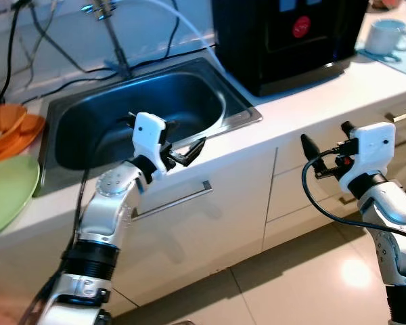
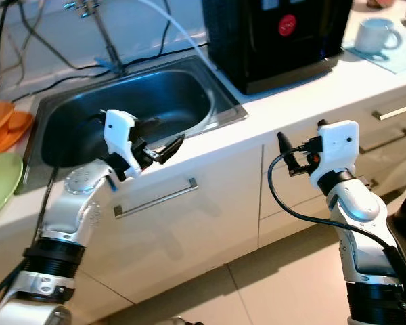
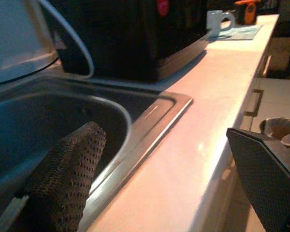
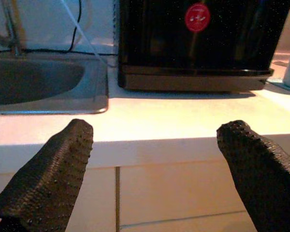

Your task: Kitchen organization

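- No item is in either hand, so I judge this to be the approach step of the kitchen tidying: the robot is facing the table and choosing a first thing to fetch.
- The left hand (image 1: 179, 150) hovers over the front rim of the sink (image 1: 240, 108), fingers spread wide and holding nothing; the basin lies just beyond it.
- The right hand (image 2: 284, 152) hangs in front of the cabinet drawers (image 2: 386, 135), a little higher than the table edge, fingers wide apart and empty.
- Past the right hand, up on the table (image 1: 325, 95), stands a black appliance (image 1: 284, 37); further on, well apart from it, a white mug (image 1: 389, 35) sits on a pale cloth.
- Away from the left hand on its outer side lie a green plate (image 1: 7, 193) and orange dishes (image 1: 10, 128).
- The next move probably calls for reaching a hand toward one of these items.
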You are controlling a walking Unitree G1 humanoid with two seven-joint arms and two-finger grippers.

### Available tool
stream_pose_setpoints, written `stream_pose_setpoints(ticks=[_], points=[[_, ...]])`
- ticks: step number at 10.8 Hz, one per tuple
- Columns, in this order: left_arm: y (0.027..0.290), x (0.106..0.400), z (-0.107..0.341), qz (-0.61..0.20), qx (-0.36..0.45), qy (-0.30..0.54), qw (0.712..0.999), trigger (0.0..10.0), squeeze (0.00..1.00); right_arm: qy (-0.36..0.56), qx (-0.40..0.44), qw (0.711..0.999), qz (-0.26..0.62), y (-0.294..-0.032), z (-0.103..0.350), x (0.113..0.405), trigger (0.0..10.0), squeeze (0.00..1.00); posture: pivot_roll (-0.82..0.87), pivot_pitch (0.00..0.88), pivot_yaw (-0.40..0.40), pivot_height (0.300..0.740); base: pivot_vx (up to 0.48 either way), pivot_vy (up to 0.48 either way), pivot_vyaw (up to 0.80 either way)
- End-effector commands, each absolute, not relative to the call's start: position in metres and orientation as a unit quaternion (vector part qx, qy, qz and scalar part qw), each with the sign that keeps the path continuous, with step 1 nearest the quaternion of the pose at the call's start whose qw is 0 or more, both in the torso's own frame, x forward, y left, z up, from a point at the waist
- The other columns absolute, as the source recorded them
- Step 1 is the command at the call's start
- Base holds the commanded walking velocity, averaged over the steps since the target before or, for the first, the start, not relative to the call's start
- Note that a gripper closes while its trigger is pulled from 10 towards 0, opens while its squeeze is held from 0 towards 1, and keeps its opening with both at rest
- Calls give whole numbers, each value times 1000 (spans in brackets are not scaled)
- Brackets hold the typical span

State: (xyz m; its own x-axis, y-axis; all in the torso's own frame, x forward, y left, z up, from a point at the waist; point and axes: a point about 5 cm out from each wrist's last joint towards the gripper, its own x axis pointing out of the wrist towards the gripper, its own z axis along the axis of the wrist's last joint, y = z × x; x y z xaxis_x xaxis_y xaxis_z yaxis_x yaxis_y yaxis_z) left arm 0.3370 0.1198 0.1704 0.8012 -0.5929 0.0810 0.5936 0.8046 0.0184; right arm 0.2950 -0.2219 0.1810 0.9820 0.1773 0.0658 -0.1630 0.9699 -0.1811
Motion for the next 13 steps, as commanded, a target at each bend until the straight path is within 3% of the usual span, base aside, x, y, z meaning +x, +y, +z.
stream_pose_setpoints(ticks=[1, 3, 6, 8, 13], points=[[121, 338, 170, -302, -7, -43, 952, 10000, 0, -61, -87, 991, 87, -215, 186, 296, 10000, 0, -52, 3, 202, 740, 0, 0, 0], [117, 332, 166, -291, -23, -48, 955, 10000, 0, -61, -80, 991, 87, -211, 183, 295, 10000, 0, -68, 0, 176, 740, 0, 0, 0], [133, 333, 169, -241, -31, -62, 968, 10000, 0, -64, -50, 992, 94, -194, 183, 300, 10000, 0, -40, 0, 132, 740, 0, 0, 0], [153, 338, 175, -188, -40, -65, 979, 10000, 0, -64, -18, 994, 87, -179, 178, 301, 10000, 0, -39, 24, 147, 740, 0, 0, 0], [141, 336, 173, -212, -28, -64, 975, 10000, 0, -68, 33, 996, 36, -172, 168, 293, 10000, 0, -30, 30, 189, 740, 0, 0, 0]])
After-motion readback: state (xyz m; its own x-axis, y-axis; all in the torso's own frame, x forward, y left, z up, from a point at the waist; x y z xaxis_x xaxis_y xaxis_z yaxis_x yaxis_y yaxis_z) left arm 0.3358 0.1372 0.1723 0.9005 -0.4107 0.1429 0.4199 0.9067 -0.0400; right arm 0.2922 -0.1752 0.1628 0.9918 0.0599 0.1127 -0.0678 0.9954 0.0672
